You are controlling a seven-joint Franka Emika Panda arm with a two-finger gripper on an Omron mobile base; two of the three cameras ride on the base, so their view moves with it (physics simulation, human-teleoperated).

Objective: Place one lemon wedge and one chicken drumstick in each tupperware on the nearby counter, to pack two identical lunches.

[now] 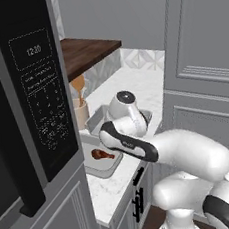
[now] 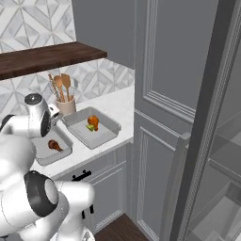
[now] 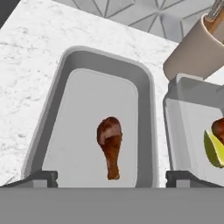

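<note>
1. Tool (image 3: 112, 177) open wide, holding nothing; both finger tips (image 3: 39, 178) stand apart at the bottom of the hand view, hovering above the near tupperware (image 3: 144, 87).
2. Dark reddish-brown drumstick (image 3: 110, 144) lies flat on the floor of the near tupperware, bulbous end away from the tool, bone end toward it. Also seen from the left base view (image 1: 102, 154) and the right base view (image 2: 54, 145).
3. Second tupperware (image 2: 109, 123) sits just beside the first on the white marble worktop (image 2: 117, 103).
4. Inside the second tupperware: orange drumstick (image 2: 93, 121) and yellow-green lemon wedge (image 2: 89, 127), touching or nearly touching each other. In the hand view the wedge (image 3: 213, 148) shows at the right edge.
5. Beige utensil cup (image 2: 66, 106) with wooden spoons stands on the worktop behind the tupperwares.
6. Dark wooden shelf (image 2: 47, 57) on the wall above the worktop.
7. Microwave (image 1: 29, 96) with its dark control panel fills the left of the left base view.
8. Tall grey cabinet (image 2: 160, 117) stands right of the worktop.
</note>
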